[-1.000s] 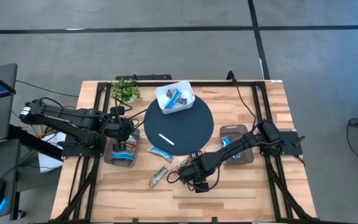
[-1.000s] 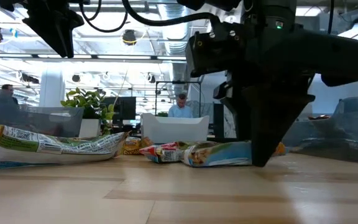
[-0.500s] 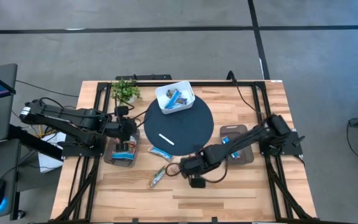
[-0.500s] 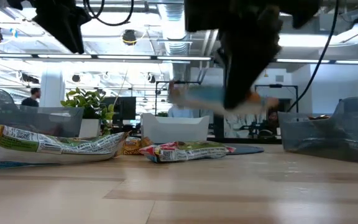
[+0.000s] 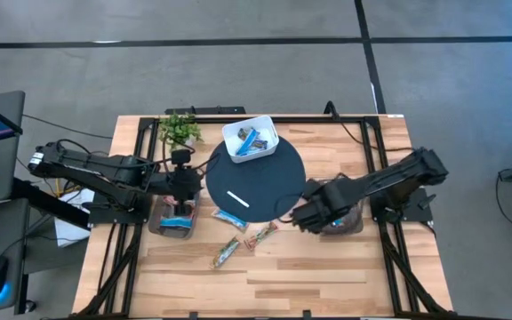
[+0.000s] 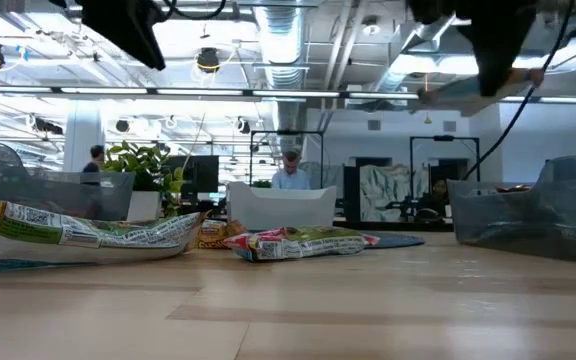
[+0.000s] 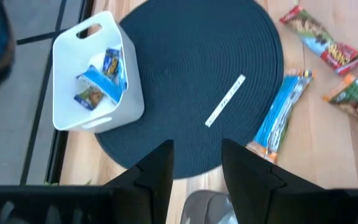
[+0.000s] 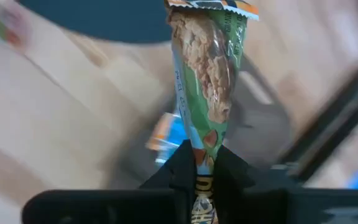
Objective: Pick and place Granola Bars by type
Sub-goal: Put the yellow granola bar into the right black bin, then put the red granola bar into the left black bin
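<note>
Green-and-tan granola bar (image 8: pixel 205 74) pinched by one end in the right gripper (image 8: pixel 199 163), hanging clear of the table (image 5: pixel 327 267) near its right edge, just beside the clear bin (image 5: pixel 345 219). Blue bar (image 5: pixel 232 215) at the dark mat's (image 5: pixel 274 173) near rim — two more bars (image 5: pixel 244 244) beyond on bare wood. Left gripper (image 7: pixel 196 169) parted, holding nothing, above the left bin (image 5: pixel 160 222).
</note>
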Robot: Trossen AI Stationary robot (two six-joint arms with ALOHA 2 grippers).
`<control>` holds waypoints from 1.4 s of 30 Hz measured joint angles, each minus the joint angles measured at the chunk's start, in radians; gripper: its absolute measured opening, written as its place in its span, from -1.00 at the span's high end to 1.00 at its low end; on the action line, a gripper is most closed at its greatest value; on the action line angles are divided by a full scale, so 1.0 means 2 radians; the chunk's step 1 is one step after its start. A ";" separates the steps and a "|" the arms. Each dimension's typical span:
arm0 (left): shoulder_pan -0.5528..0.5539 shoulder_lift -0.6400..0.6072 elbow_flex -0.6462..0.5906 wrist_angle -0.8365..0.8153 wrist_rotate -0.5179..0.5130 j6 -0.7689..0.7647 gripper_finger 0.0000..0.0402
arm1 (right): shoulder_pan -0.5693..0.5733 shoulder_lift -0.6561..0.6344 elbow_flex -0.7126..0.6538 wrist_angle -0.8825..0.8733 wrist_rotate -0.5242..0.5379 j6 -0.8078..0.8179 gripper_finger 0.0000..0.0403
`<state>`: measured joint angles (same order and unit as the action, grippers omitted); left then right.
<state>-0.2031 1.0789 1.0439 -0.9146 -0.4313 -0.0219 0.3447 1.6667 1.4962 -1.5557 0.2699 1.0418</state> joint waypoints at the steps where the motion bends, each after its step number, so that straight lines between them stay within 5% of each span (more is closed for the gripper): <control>1: 0.000 0.000 0.000 0.004 0.000 0.000 0.36 | 0.000 -0.017 -0.010 0.007 -0.001 0.022 0.82; 6: 0.000 0.001 0.000 0.018 0.000 0.000 0.36 | -0.002 -0.050 -0.043 -0.011 -0.022 0.108 0.80; 17: 0.000 0.001 0.000 0.042 0.003 -0.007 0.36 | -0.001 -0.062 -0.128 -0.006 -0.031 0.108 0.87; 31: 0.000 0.001 0.000 0.180 0.001 0.080 0.36 | -0.002 -0.062 -0.183 0.029 -0.029 0.080 0.53; 42: 0.003 0.011 0.000 0.206 0.013 0.012 0.36 | 0.020 -0.103 -0.184 0.074 0.017 0.062 0.21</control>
<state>-0.1967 1.1019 1.0439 -0.5030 -0.4043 0.0015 0.3847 1.4616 1.1290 -1.4076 0.3030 1.1653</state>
